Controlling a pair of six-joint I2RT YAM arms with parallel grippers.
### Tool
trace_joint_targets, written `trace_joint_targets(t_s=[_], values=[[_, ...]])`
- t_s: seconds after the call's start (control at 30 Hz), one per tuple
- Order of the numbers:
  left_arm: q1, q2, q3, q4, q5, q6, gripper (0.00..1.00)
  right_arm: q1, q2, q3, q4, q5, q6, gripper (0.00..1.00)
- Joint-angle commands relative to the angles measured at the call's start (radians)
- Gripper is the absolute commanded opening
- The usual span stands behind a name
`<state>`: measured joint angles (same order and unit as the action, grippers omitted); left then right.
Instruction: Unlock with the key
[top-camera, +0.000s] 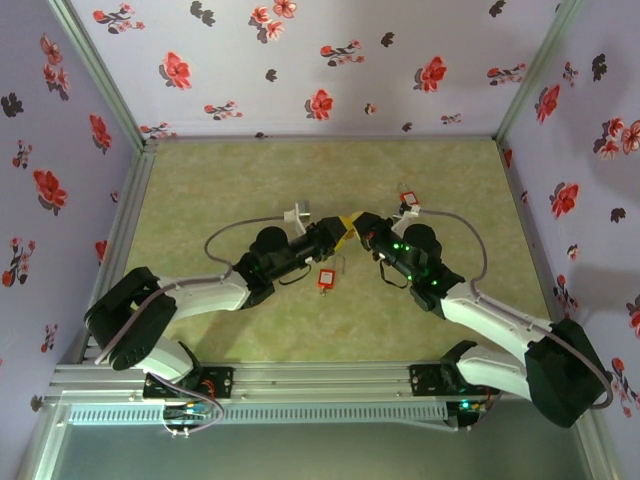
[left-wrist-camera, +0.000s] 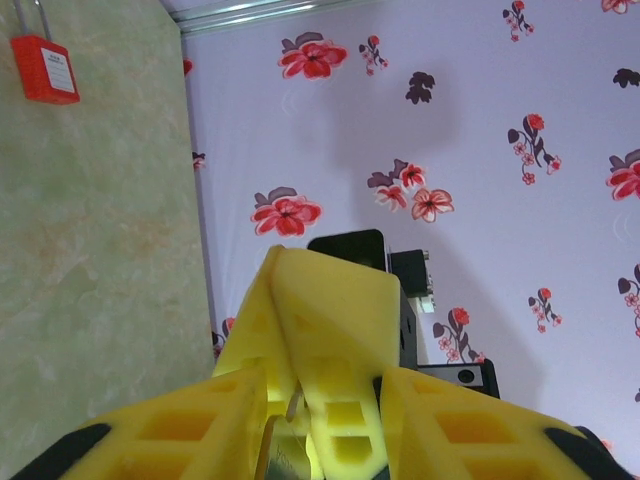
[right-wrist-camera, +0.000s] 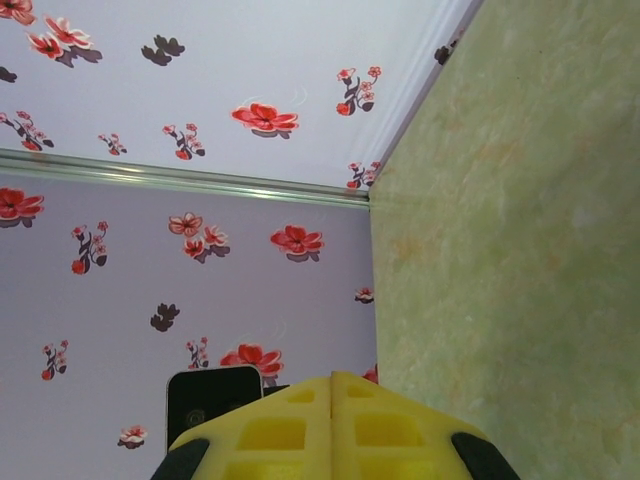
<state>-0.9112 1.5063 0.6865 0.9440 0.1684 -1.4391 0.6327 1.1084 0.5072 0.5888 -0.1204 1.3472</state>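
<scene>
Slippage is the danger: my left fingers (left-wrist-camera: 190, 425) flank the pressed-together tips of my right gripper (right-wrist-camera: 331, 390), but whether they pinch the key (left-wrist-camera: 283, 445) I can't make out. The red padlock (top-camera: 326, 279) lies at six o'clock.

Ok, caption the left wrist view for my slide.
The left gripper's fingers flank the right gripper's shut yellow tip, a metal sliver between; a red padlock lies on the table beyond.

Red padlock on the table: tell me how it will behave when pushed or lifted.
The red padlock lies flat on the table, so a push would probably slide it, not roll it. Its boxy body looks rigid and likely heavy for its size.
</scene>
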Motion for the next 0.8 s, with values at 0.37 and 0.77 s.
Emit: trace_joint_targets(t_s=[0.37,0.77], values=[[-0.045,0.034,-0.027,0.122,0.016,-0.02,0.21,-0.011,0.012,-0.026,0.038,0.024,0.02,0.0],[-0.022,0.024,-0.061,0.136,0.003,-0.018,0.0,-0.012,-0.004,-0.035,0.036,0.021,0.019,0.0]])
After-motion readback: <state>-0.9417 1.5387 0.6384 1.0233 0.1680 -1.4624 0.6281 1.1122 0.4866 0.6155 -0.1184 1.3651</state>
